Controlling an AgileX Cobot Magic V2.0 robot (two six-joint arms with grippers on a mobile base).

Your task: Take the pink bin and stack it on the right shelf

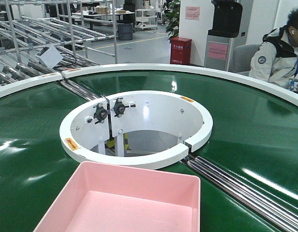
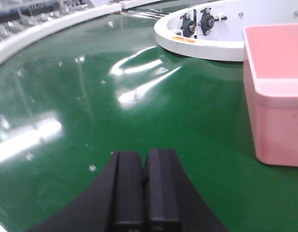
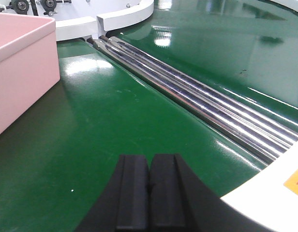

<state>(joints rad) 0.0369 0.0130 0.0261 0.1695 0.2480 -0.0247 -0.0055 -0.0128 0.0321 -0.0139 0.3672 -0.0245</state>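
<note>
Left gripper [image 2: 144,191] shut tight, pads flush, holding nothing, low over the green belt [image 2: 91,125] and apart from the pink bin [image 2: 277,96] at right edge of frame. Right gripper [image 3: 150,193] likewise closed, empty; bin upper left. Front view — bin bottom centre, on the belt.

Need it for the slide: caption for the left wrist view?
Left gripper, jaws shut, over the green conveyor belt; pink bin sits ungrasped alongside.
</note>
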